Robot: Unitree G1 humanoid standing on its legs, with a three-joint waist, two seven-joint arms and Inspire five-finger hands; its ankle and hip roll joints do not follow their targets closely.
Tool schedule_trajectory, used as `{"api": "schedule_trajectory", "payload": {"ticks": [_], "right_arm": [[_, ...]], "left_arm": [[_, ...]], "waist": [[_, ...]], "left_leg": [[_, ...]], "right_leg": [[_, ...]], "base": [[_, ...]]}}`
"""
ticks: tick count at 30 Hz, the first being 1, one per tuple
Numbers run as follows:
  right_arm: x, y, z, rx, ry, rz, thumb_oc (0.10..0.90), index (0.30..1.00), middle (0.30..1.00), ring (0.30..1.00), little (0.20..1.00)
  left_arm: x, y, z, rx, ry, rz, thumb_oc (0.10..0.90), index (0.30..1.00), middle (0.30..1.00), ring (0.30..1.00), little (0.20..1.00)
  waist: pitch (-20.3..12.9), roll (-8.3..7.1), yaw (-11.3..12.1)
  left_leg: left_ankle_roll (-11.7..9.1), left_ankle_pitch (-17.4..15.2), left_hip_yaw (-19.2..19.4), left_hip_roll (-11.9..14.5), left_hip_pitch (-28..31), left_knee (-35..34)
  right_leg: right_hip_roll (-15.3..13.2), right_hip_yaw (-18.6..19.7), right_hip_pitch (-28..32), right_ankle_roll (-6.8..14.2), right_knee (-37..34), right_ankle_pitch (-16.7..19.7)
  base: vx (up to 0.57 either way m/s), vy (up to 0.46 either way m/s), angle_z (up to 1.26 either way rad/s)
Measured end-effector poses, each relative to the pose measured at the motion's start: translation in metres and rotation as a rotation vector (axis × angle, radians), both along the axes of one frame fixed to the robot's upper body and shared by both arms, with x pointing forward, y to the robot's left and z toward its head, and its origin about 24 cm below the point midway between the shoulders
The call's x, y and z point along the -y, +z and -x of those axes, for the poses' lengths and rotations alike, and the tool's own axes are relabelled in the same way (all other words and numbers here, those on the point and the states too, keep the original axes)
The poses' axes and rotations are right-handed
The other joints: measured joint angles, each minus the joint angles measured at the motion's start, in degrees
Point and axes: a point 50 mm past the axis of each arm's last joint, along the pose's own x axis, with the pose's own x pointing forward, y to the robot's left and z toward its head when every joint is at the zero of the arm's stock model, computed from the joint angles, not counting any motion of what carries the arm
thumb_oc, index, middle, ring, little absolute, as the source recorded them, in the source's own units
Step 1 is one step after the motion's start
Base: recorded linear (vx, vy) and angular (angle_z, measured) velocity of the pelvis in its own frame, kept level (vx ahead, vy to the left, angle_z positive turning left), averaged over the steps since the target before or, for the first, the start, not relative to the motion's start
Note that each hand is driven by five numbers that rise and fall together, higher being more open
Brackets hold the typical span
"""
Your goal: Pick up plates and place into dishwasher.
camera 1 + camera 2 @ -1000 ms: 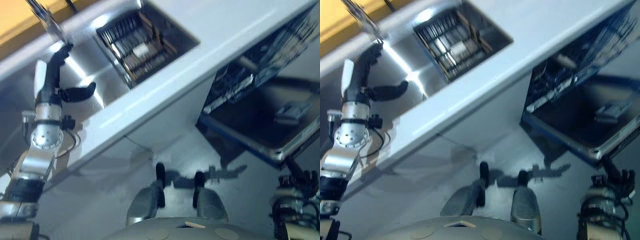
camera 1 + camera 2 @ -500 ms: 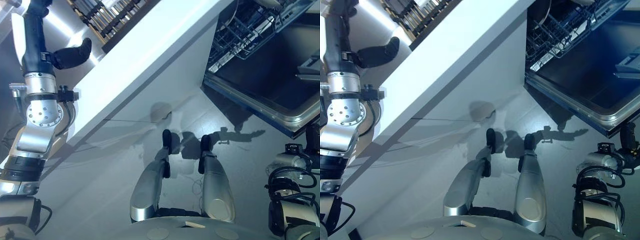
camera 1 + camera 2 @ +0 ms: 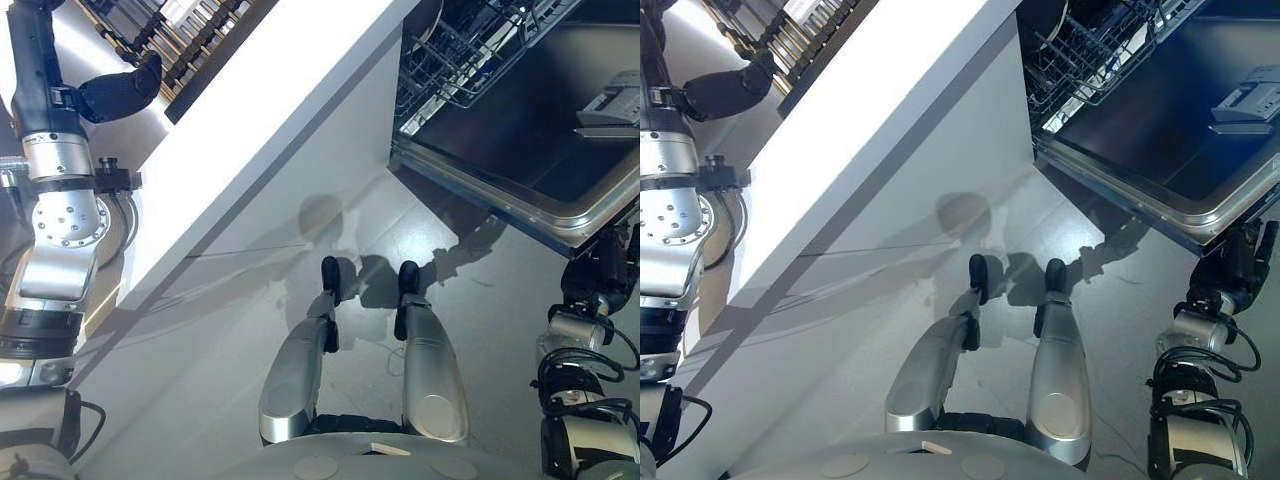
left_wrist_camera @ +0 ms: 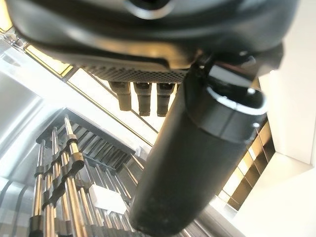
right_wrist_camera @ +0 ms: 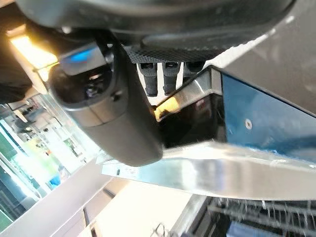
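In the eye views the whole scene has slid toward 11 o'clock since a second ago (the camera tipped, and both hands moved): the left hand (image 3: 110, 92) hangs over the dark slatted dish rack (image 3: 190, 25), with the open stainless dishwasher door (image 3: 520, 150) at 2 o'clock. The left wrist view shows its fingers (image 4: 143, 96) straight and empty above the rack; I can make out no plate, so picking has yet to begin. In the right wrist view the right hand (image 5: 113, 113), fingers loose, holds nothing beside the door's edge.

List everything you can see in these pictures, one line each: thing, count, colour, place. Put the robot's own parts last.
Counter: one, white, running across the upper left.
Sink: one, steel, set in the counter at far left.
Drying rack: one, dark bars, in the sink.
Dishwasher door: one, dark inside with a steel rim, folded down at upper right.
Dishwasher rack: one, wire, above the door.
Floor: grey, below the counter.
Left hand: dark, open, over the sink.
Right hand: dark, open, just under the door's edge.
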Motion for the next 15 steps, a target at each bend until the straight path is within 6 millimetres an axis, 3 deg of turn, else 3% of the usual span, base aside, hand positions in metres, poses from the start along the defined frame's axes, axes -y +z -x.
{"api": "schedule_trajectory", "payload": {"ticks": [5,9,15], "right_arm": [[-0.016,0.008,-0.006,0.048,0.142,0.038,0.8,0.9,0.9,0.9,0.9],[-0.024,0.018,-0.006,0.07,0.203,0.095,0.8,0.9,0.9,0.9,0.9],[-0.053,0.06,-0.021,0.192,0.369,0.244,0.8,0.9,0.9,0.9,0.9]], "left_arm": [[-0.016,0.0,-0.004,-0.013,0.062,0.03,0.8,0.9,0.9,0.9,0.9],[-0.017,-0.004,-0.005,-0.037,0.061,0.028,0.8,0.9,0.9,0.9,0.9],[-0.024,-0.007,-0.009,-0.057,0.089,0.047,0.8,0.9,0.9,0.9,0.9]], "waist": [[0.9,-1.34,-0.22],[1.15,-1.73,-0.34],[1.18,-1.77,-0.32]], "left_leg": [[-0.5,-0.05,0.99,1.25,0.94,-0.06],[-0.53,-0.1,1.07,1.6,2.12,-0.09],[-0.68,-0.82,0.79,1.83,2.22,-0.05]], "right_leg": [[0.0,-3.32,1.67,-1.14,-1.85,0.99],[0.01,-4.63,3.58,-1.36,-3.25,1.39],[-0.1,-7.06,5.06,-0.52,-6.49,3.5]], "base": [[0.03,0.035,-0.14],[0.03,0.045,-0.03],[0.03,0.08,-0.14]]}}
